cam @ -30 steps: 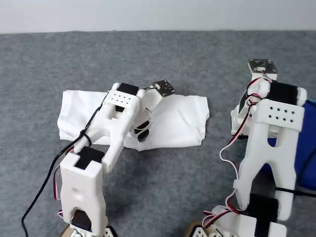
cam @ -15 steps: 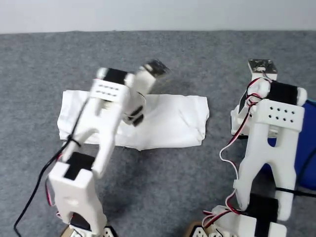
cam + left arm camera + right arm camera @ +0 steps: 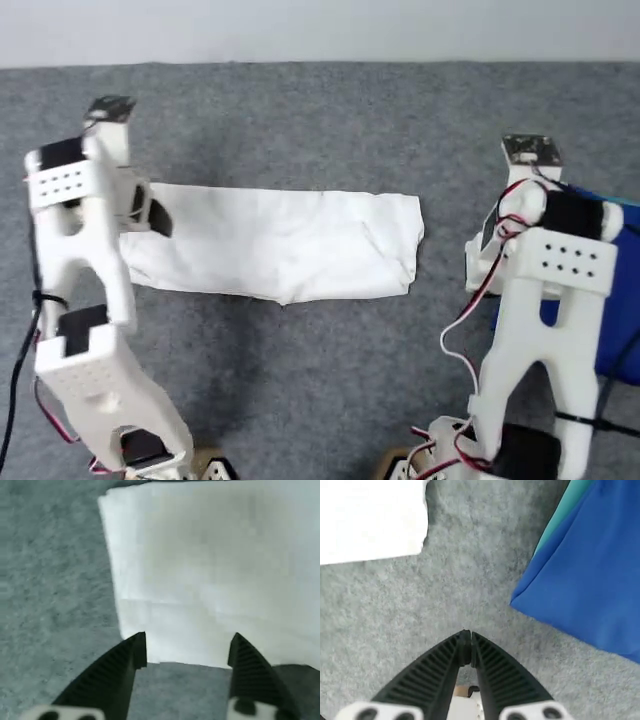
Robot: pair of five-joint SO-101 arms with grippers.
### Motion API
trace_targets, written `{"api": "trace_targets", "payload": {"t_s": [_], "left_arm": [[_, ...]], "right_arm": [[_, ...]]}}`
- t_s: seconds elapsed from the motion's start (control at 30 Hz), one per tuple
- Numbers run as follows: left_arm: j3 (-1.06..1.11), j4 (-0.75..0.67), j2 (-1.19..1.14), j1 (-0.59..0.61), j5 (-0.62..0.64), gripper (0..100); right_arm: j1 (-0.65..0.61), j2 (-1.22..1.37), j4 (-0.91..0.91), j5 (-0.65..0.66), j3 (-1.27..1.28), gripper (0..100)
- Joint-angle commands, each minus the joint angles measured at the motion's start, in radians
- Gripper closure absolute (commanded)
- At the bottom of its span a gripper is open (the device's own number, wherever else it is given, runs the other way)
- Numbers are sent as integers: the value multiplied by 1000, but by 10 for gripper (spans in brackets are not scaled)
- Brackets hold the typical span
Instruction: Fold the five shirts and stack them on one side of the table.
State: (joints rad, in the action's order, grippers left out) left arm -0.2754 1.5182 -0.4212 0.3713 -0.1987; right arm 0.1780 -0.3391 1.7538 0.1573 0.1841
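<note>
On the grey desk [image 3: 330,120] we see the white shirt [image 3: 280,245] lying folded into a long band, our left pincer [image 3: 189,645] hanging with its fingers apart over one end, and our right pincer [image 3: 467,640] pressed together above the desk between that shirt and a blue shirt [image 3: 590,580].

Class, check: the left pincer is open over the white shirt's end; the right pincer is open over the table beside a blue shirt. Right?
No: the right pincer is shut, as the right wrist view shows. The left pincer, white shirt, table and blue shirt are as stated.
</note>
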Motion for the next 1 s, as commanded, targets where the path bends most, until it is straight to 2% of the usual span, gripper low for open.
{"api": "trace_targets", "payload": {"t_s": [0.0, 0.33, 0.5, 0.6, 0.73, 0.97], "left_arm": [[-113, -25, -41, 64, 6, 720], [-412, 9, -356, 71, 6, 720], [-608, 193, -568, 64, -37, 733], [-708, 238, -677, 60, -41, 808], [-756, 238, -700, 46, -44, 983], [-733, 239, -585, -6, -41, 987]], "right_arm": [[5, -77, 35, 12, 28, 989], [4, -111, 33, 12, 52, 989], [10, -111, 35, 12, 52, 989], [10, -111, 35, 12, 49, 989], [10, -111, 35, 12, 48, 989], [10, -111, 35, 12, 48, 989]]}}
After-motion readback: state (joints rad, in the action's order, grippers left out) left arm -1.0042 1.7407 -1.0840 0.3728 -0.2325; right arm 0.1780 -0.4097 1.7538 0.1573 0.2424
